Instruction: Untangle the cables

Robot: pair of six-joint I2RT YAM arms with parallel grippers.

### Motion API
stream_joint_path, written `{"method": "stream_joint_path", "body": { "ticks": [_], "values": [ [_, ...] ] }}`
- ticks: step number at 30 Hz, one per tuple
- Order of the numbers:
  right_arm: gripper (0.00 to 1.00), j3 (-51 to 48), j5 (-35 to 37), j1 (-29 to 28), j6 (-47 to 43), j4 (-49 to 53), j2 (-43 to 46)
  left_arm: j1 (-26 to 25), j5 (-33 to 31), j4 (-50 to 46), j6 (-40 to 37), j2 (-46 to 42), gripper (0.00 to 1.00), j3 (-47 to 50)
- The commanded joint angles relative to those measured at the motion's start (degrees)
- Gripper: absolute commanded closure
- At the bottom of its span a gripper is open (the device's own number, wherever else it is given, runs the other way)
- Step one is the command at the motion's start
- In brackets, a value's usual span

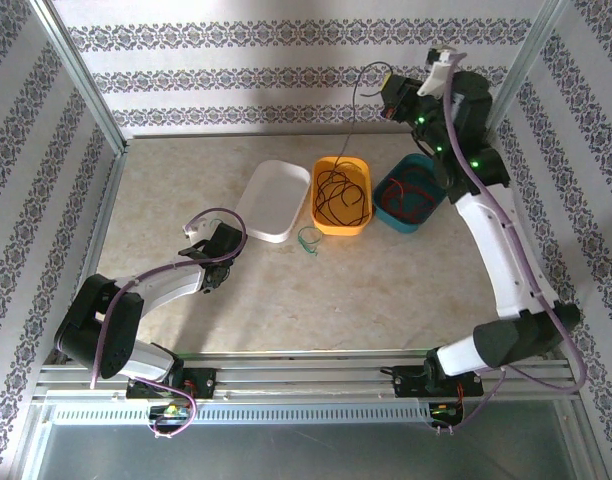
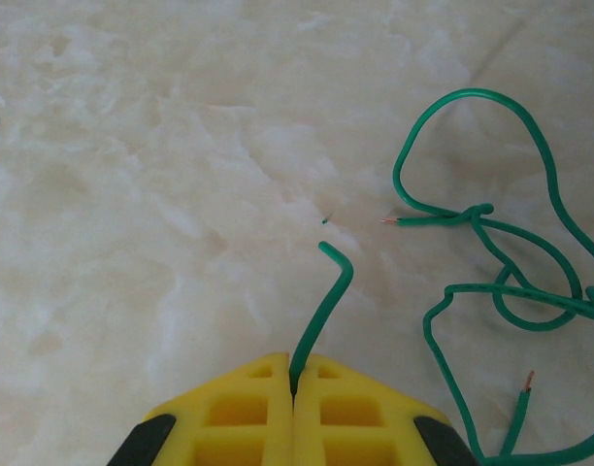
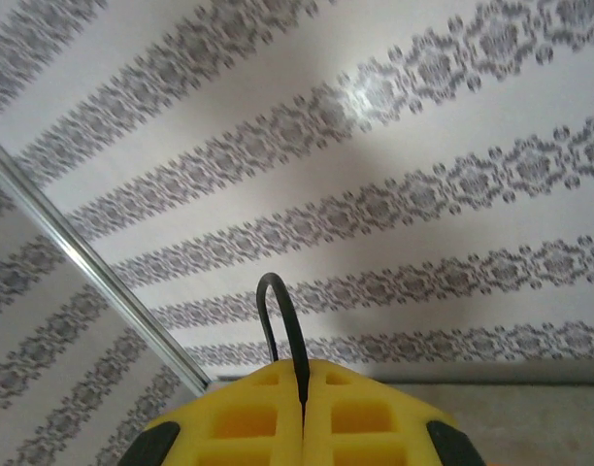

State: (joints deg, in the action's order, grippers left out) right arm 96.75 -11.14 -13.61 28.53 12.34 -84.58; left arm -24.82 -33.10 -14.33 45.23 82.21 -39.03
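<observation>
Jaws of the left gripper [image 2: 294, 379] pinch a green cable [image 2: 326, 296] end low over the left part of the table [image 2: 132, 146]. The right gripper [image 3: 304, 383], pressed shut on a dark cable [image 3: 278, 311], holds it high above the orange tray [image 1: 341, 229] near the far edge. Likely step: drawing that strand free, which calls for a slow, steady lift. The table is pale and marbled, and patterned wallpaper [image 3: 423, 146] surrounds it.

No text, label, brand, number or sign can be read — not on the patterned wallpaper [image 1: 286, 40], nor on the white tray [image 1: 274, 200], the orange tray [image 1: 341, 231] or the teal tray [image 1: 398, 223].
</observation>
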Motion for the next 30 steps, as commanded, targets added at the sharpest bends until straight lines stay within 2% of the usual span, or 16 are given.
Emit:
{"method": "stream_joint_path", "body": {
  "ticks": [1,6,10,24,30],
  "values": [
    [1.0,-5.0,1.49,0.48,-0.81,-0.45,-1.19,-0.96,0.13,-1.24,0.62,-0.39,1.0,-0.42],
    [1.0,-13.54,1.9,0.72,-0.5,1.13,-5.91,-0.94,0.63,-0.79,0.38,0.29,1.0,-0.83],
    [1.0,-14.41,0.35,0.54,0.0,5.61,-12.5,-1.02,1.11,-0.81,0.04,0.93,1.0,-1.36],
    [1.0,-1.41,4.29,-0.41,1.26,16.55,-32.46,-1.83,0.94,-1.89,0.43,0.76,1.0,-1.38],
    [1.0,1.23,11.94,-0.56,3.45,19.83,-34.84,-2.03,0.87,-2.54,0.17,0.76,1.0,-1.72]
  ]
}}
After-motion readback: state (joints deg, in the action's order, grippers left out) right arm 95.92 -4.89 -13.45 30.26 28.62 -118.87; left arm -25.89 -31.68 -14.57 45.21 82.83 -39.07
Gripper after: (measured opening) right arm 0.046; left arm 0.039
